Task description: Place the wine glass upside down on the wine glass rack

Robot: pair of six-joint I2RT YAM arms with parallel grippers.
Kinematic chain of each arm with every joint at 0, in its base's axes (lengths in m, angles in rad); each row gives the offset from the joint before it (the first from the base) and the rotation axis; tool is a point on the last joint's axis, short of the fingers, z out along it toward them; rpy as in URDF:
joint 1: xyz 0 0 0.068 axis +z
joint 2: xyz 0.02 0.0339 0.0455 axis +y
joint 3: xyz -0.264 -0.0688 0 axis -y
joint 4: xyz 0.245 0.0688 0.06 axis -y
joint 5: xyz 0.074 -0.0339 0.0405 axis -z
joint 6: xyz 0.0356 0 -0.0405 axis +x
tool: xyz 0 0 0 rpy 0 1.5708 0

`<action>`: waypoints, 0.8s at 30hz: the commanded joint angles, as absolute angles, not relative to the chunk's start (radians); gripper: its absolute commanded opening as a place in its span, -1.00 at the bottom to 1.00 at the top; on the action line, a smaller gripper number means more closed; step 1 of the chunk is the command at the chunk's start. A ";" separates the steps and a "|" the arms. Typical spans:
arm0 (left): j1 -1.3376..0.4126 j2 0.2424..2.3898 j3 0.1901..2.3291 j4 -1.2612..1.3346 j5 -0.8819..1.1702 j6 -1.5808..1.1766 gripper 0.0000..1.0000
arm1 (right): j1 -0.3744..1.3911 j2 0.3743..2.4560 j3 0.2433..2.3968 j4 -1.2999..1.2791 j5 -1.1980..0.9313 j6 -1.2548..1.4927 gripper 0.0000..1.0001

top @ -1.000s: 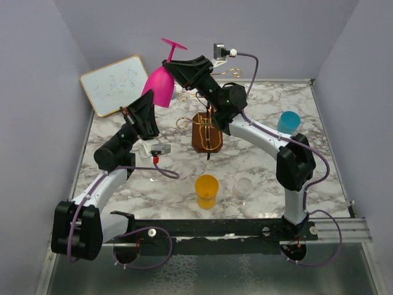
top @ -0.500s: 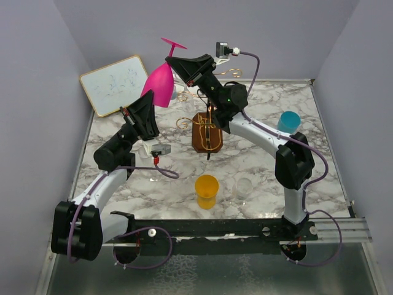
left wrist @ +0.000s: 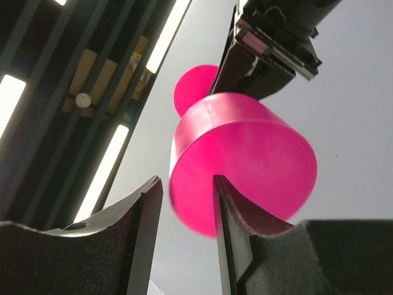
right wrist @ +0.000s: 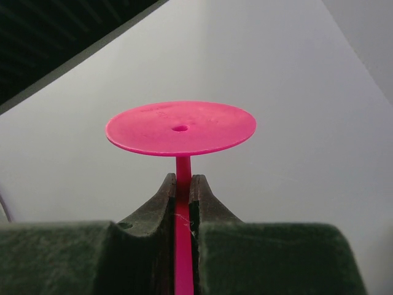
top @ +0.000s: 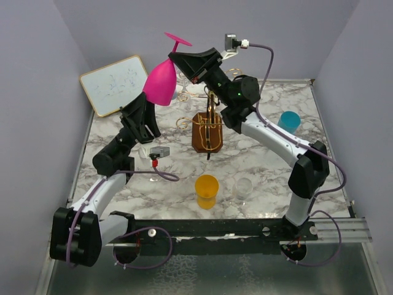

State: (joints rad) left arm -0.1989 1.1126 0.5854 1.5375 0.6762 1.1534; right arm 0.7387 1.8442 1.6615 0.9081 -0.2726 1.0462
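Pink wine glass [top: 161, 83] smooth matt plastic, rack [top: 207, 134] shiny gold metal wire w/ glossy dark wood base, tabletop [top: 264, 163] marble-look.

Black right gripper [right wrist: 182, 185] clamps the pink plastic wine glass [top: 159, 83] by its stem; black left gripper [left wrist: 184, 187] stands parted beneath the bowl.

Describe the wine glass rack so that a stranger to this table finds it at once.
Look at the middle of the marble table, just behind the orange cup. There stands the wine glass rack, a dark wooden block with a gold wire post and curled arms. Unlike the orange cup and the clear cup, it is wood and wire.
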 commanded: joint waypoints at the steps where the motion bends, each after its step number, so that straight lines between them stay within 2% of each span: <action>1: -0.204 1.074 0.584 1.709 0.644 1.138 -0.14 | 0.709 1.751 1.725 0.789 -0.221 0.918 -0.98; 7: -0.205 1.021 0.564 1.623 0.590 1.107 -0.03 | 0.671 1.675 1.746 0.660 -0.135 0.717 -0.98; 13: -0.204 0.937 0.603 1.320 0.478 1.088 -0.03 | 0.503 1.573 1.671 0.584 -0.159 0.680 -0.98; 19: -0.205 0.875 0.751 0.896 0.306 0.960 -0.05 | 0.361 1.443 1.614 0.424 -0.153 0.499 -0.98; 24: -0.202 0.877 0.919 0.531 0.165 0.767 -0.06 | 0.327 1.350 1.529 0.380 -0.048 0.299 -0.98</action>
State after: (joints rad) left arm -0.1989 0.8913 0.7956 0.9039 0.3378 0.9546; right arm 0.3367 1.4349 1.5852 0.4438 -0.1440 0.5140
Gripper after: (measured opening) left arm 0.471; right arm 0.067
